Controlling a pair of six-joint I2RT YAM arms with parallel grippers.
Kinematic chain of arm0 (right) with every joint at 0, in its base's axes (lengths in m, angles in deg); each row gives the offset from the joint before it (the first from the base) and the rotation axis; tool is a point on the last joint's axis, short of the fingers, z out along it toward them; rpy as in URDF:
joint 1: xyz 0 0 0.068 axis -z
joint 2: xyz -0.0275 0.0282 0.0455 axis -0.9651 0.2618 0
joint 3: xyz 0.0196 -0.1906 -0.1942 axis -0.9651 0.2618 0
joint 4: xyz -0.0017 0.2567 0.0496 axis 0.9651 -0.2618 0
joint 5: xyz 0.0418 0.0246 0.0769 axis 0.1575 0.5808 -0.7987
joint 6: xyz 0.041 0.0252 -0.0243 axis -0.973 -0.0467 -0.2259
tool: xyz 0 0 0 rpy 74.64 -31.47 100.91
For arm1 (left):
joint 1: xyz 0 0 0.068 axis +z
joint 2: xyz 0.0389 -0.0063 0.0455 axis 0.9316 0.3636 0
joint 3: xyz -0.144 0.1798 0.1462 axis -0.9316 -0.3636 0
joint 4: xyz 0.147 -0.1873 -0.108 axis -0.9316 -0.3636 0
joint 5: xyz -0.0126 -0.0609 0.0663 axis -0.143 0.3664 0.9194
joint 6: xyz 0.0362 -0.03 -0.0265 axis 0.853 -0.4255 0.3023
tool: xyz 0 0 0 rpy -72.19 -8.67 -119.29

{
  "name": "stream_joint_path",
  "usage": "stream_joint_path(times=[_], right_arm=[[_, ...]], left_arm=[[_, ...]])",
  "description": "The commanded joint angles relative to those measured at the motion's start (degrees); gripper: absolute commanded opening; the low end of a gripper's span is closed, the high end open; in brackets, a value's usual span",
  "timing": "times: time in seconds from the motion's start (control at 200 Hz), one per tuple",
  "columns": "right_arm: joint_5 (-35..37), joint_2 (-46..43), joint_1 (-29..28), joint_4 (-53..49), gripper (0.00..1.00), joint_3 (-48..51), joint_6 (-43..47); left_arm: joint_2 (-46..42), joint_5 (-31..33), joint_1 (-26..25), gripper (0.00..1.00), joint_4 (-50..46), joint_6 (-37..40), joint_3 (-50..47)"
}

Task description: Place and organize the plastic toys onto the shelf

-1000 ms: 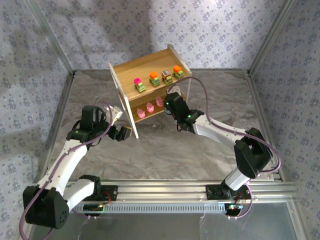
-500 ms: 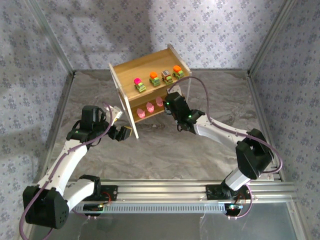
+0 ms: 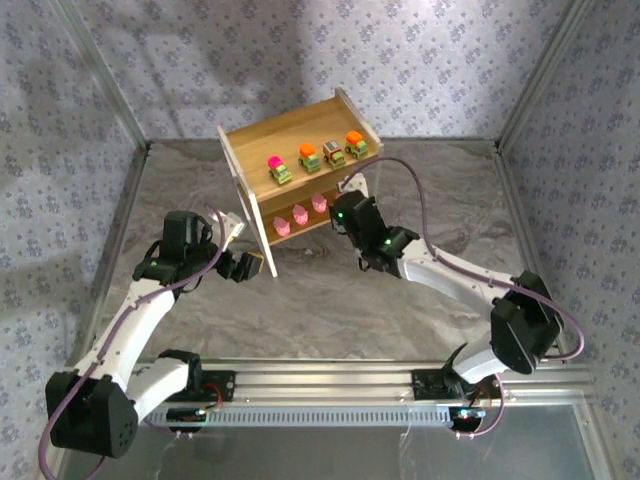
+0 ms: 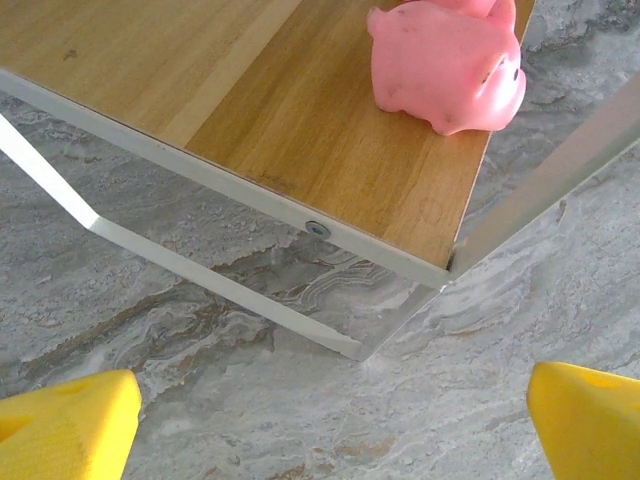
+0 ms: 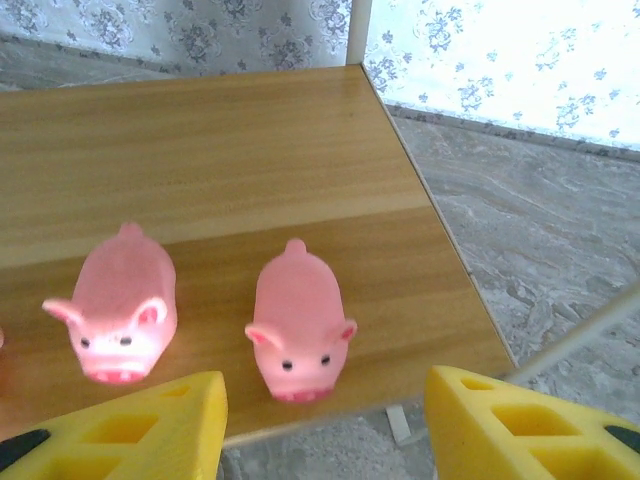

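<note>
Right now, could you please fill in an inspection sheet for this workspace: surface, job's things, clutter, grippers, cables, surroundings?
Surface: grey marbled table, flat.
Job's things: wooden shelf standing; four toy cars in a row on its top tier; pink pigs on the lower tier, three seen from above.
Clutter: nothing seen.
Grippers: left gripper open, empty, at the shelf's front corner; right gripper open, empty, facing two pigs.
Cables: purple cables along both arms, the right one looping beside the shelf.
Surroundings: patterned walls; aluminium rail at the near edge.
</note>
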Motion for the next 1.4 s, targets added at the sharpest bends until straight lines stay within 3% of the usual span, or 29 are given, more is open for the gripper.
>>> stream_joint_path(times=[0.0,0.21,0.295,0.55,0.889,1.059,1.149,1.319,1.399], right_arm=[[3.61,-4.35,-1.48,-3.46,0.6,2.62,-1.18],[7.97,-12.81,-2.97,-10.58,0.69,8.06,-4.7],[9.93,-17.85,-3.19,-14.06,0.76,10.49,-6.59],[16.28,-30.49,-2.3,-24.9,0.85,14.29,-10.02],[18.96,-33.87,7.45,-35.73,0.9,13.95,-14.17],[19.41,-35.39,14.17,-32.58,0.93,16.7,-8.2],[15.16,-36.36,19.51,-27.47,0.94,18.92,-6.58],[9.29,-33.3,27.05,-19.55,0.92,21.43,-2.52],[9.95,-31.19,28.27,-13.17,0.92,24.12,2.11]], left_arm=[[-0.48,0.07,0.18,0.99,-0.65,0.4,0.3],[-0.97,0.38,1.78,1.0,-1.03,-0.5,-1.07],[-1.74,0.07,4.33,1.0,-0.94,-1.16,-1.74],[-1.76,-2.71,13.95,1.0,1.85,-5.26,-2.27],[6.37,-5.58,28.11,1.0,15.22,-15.96,-2.56],[8.34,-2.86,28.41,1.0,25.49,-17.38,-6.28],[9.12,-1.65,27.66,1.0,30.93,-19.09,-8.78],[13.44,3.77,21.98,1.0,32.72,-17.67,-9.33],[13.85,3.86,20.42,1.0,39.7,-17.78,-12.68]])
